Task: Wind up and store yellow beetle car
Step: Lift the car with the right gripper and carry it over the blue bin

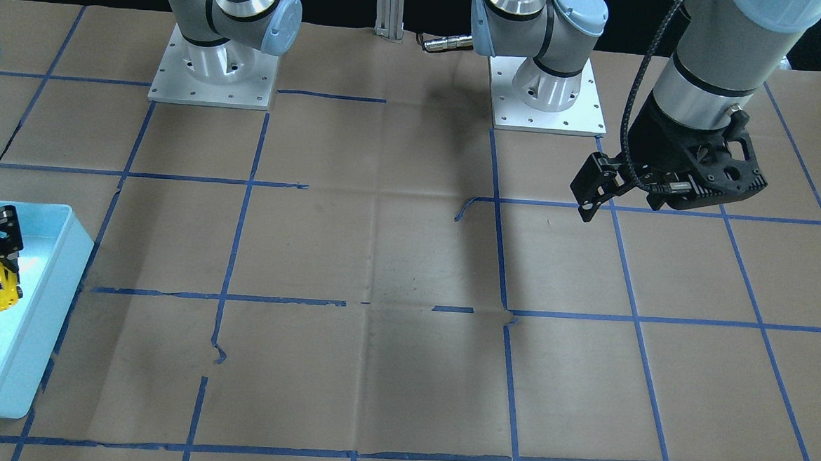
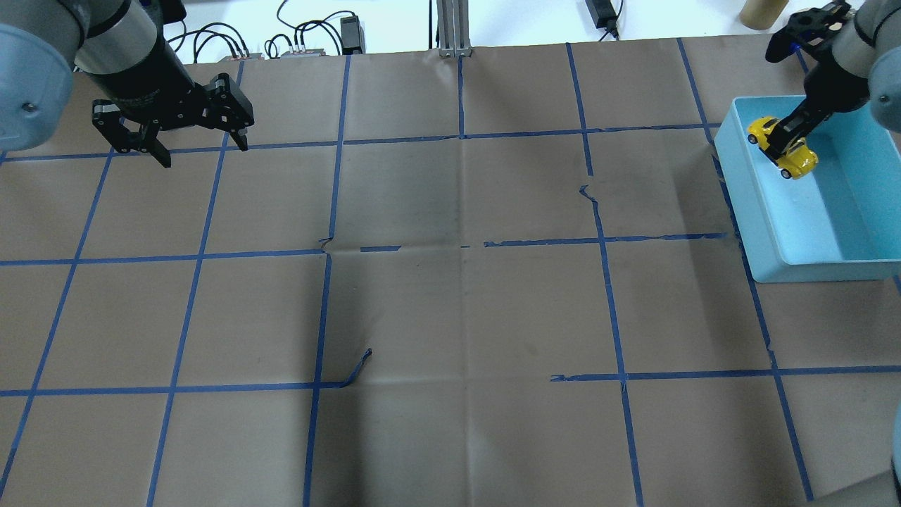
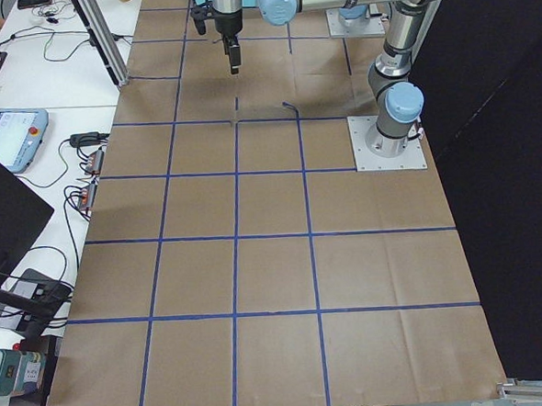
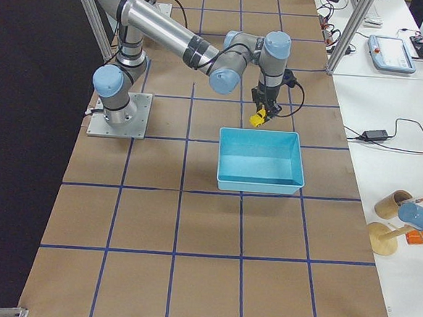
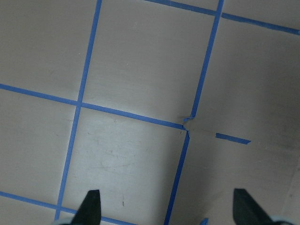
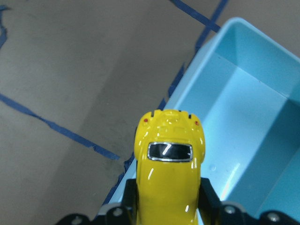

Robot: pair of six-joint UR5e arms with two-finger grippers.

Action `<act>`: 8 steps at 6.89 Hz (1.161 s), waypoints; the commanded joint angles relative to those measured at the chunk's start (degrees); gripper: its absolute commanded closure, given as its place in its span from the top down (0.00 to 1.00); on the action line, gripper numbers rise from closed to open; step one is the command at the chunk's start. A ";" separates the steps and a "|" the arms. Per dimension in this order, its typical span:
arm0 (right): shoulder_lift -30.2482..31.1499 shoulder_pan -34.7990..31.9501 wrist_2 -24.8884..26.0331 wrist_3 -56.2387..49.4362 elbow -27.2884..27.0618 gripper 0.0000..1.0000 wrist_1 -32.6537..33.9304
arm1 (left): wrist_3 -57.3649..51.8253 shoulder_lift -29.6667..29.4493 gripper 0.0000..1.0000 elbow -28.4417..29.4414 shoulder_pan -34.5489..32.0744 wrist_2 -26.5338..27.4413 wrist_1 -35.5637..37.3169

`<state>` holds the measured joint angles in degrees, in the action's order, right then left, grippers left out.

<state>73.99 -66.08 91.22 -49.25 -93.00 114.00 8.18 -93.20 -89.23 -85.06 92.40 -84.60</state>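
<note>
Where the left gripper [image 2: 203, 151] hangs: above the far left of the table [image 2: 464, 310], pointing down. Its jaws are spread wide, with nothing between them.
Table: a brown surface marked into squares by blue tape [image 2: 200, 257], which is torn in places.
Blue bin [image 2: 742, 190]: an open light-blue tub at the table's right edge, well apart from the left gripper.
Yellow beetle car [image 2: 801, 160]: held in the air over the bin's far left corner, tilted, rear window turned up toward the wrist; it touches neither rim nor floor, so far as the side view shows.
Right gripper [image 2: 780, 144]: closed narrowly on the car's flanks — one finger on each side.
</note>
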 commanded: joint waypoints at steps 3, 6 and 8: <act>-7.44 9.98 -0.07 17.52 2.38 0.09 -0.18 | 0.00 1.44 0.99 -1.37 -0.01 -0.03 -0.21; -13.33 10.10 -0.16 16.73 1.50 0.12 4.64 | 0.09 2.23 0.99 -1.38 -0.01 -0.03 -0.12; -14.05 10.10 -0.34 15.76 0.81 0.15 4.48 | 0.09 2.75 0.99 -1.20 -0.01 0.06 -0.21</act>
<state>60.45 -56.01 90.97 -33.02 -91.69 118.35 8.26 -90.87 -90.44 -85.08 92.40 -84.79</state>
